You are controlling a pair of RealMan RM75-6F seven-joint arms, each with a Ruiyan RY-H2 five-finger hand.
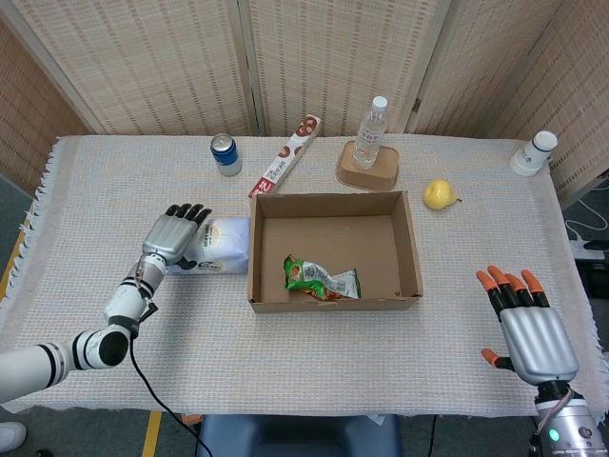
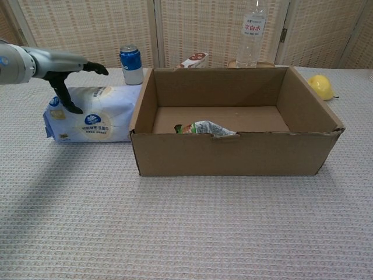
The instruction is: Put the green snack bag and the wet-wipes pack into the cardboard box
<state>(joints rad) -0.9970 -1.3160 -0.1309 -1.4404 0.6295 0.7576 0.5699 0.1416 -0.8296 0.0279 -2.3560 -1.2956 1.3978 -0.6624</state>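
The green snack bag (image 1: 322, 278) (image 2: 201, 127) lies inside the cardboard box (image 1: 333, 303) (image 2: 233, 154), near its front wall. The pale blue wet-wipes pack (image 1: 219, 246) (image 2: 93, 114) lies on the cloth, against the box's left wall. My left hand (image 1: 174, 233) (image 2: 55, 65) hovers over the pack's left end with its fingers spread along the top. Its thumb reaches down to the pack's front face, and the hand is not closed around the pack. My right hand (image 1: 533, 328) is open, palm down, at the table's near right corner, with nothing in it.
At the back stand a blue can (image 1: 225, 153) (image 2: 132, 64), a long biscuit box (image 1: 287, 162) and a water bottle (image 1: 369, 133) on a cardboard stand. A yellow fruit (image 1: 438, 194) lies right of the box. A white cup (image 1: 533, 152) sits far right.
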